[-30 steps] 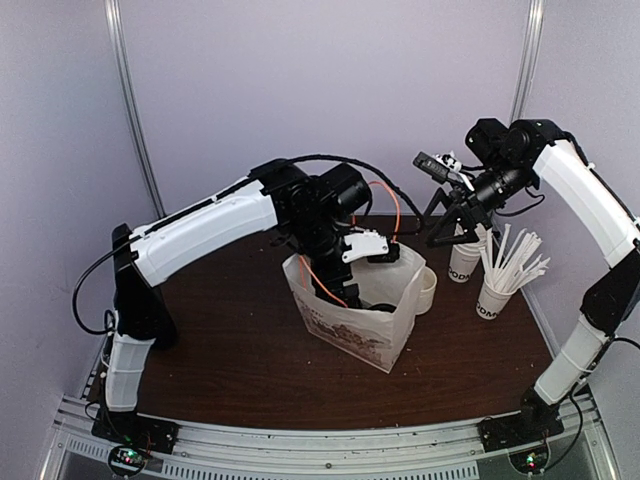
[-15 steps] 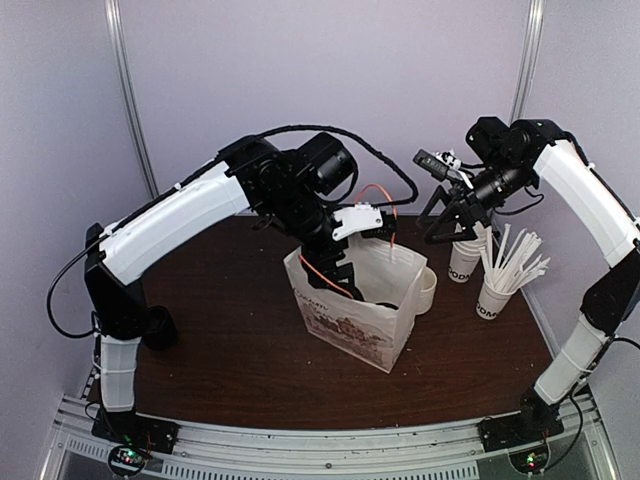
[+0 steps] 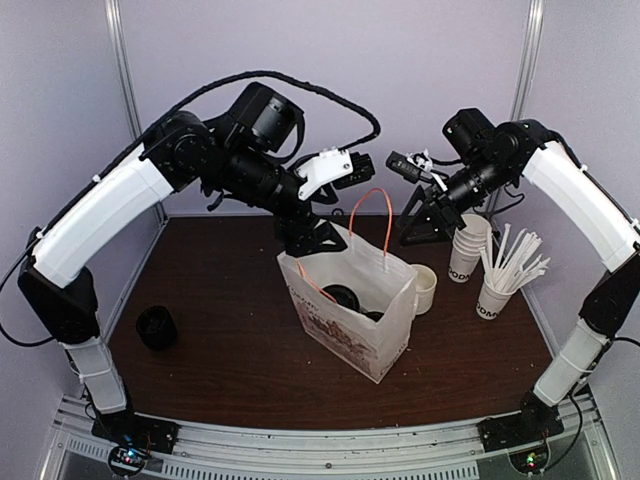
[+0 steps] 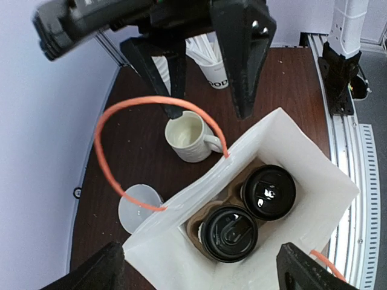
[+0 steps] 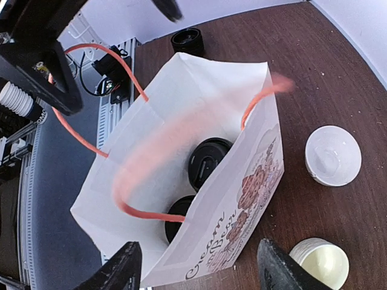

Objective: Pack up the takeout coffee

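Observation:
Two takeout coffee cups stand in a brown carrier inside the white paper bag point(image 3: 350, 325). Only their black lids show, in the left wrist view point(image 4: 231, 232) point(image 4: 268, 191) and the right wrist view point(image 5: 208, 160) point(image 5: 178, 214); one lid point(image 3: 345, 296) shows from above. My left gripper point(image 3: 312, 238) point(image 4: 202, 278) is open and empty, above the bag's far left rim. My right gripper point(image 3: 422, 232) point(image 5: 202, 272) is open and empty, above the bag's far right side. The bag's orange handle point(image 3: 370, 205) stands up between the grippers.
A white ceramic mug point(image 3: 425, 288) point(image 4: 190, 136) stands just right of the bag. A white lid point(image 4: 140, 208) point(image 5: 332, 155) lies behind it. A stack of paper cups point(image 3: 468, 250) and a cup of stirrers point(image 3: 497, 290) stand at the right. A black round object point(image 3: 156, 327) sits at the left.
My left gripper has lifted out of the bag and pulled up and back, leaving both lidded cups inside. The orange handle still stands upright. My right gripper has shifted slightly left.

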You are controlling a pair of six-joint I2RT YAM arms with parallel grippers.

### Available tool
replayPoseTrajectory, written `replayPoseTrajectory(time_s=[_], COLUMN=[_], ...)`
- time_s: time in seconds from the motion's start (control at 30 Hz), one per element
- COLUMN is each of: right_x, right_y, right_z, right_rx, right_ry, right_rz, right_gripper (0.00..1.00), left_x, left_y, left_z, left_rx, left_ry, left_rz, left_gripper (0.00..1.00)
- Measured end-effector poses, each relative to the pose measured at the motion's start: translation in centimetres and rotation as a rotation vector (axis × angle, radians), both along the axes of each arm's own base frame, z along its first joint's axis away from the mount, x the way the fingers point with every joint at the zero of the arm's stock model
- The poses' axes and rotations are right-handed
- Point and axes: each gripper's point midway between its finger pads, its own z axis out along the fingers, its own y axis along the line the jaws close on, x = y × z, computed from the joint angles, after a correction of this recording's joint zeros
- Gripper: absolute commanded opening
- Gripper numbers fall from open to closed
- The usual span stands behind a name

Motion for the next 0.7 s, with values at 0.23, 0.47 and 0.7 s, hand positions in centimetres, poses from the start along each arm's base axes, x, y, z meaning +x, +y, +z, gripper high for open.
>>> replayPoseTrajectory(time_s=[0.23, 0.47, 0.7], right_x=[1.9, 2.6, 3.9], right_y=[0.0, 0.0, 0.3], right_z=[0.4, 1.8, 2.1], right_rx=[-0.012, 0.001, 0.005], right_ry=[-0.03, -0.049, -0.052], right_rz=[-0.091, -0.143, -0.207], right_gripper=[0.75, 0.62, 0.35], left_x=[0.3, 2.4, 4.3], left_y=[1.9, 1.7, 3.6], left_z=[3.0, 3.4, 4.2], left_rx=[-0.121, -0.174, -0.204], left_ry=[-0.106, -0.171, -0.264], left_rz=[0.062, 0.169, 0.305], left_gripper=[0.92, 0.93, 0.95])
